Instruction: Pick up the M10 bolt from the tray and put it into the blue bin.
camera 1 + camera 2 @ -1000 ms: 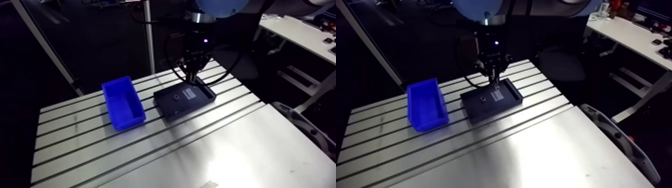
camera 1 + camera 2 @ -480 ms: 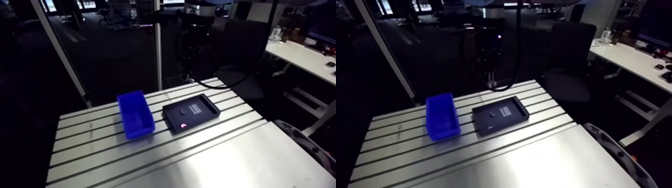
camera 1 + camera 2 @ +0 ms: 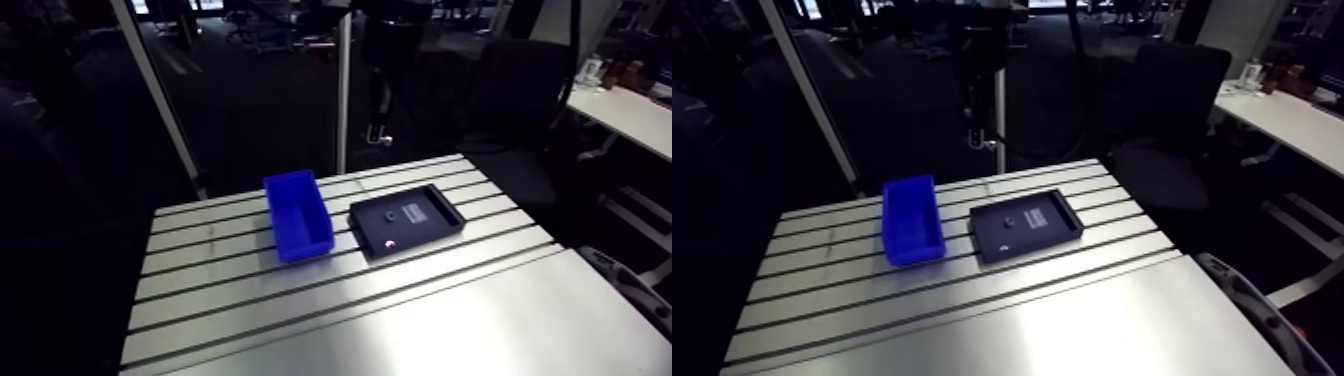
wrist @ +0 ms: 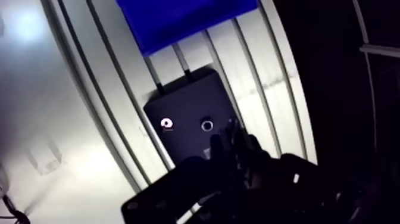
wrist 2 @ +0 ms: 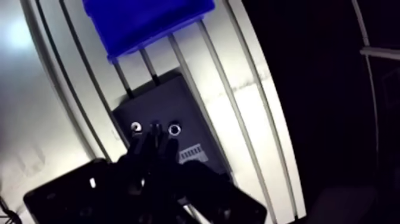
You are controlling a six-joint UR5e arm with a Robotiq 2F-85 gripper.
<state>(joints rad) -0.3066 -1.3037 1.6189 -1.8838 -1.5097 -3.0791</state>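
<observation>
Gripper hangs high over the tray, fingers clenched on a pale piece, seemingly the M10 bolt, high enough to clear the blue bin alongside

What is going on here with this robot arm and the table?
One robot arm is meant to move a bolt from the black tray to the blue bin beside it on the slotted table. Right now its gripper hangs well above the tray. Two small round things show in the tray. It is too dark to tell whether the gripper holds the bolt.
</observation>
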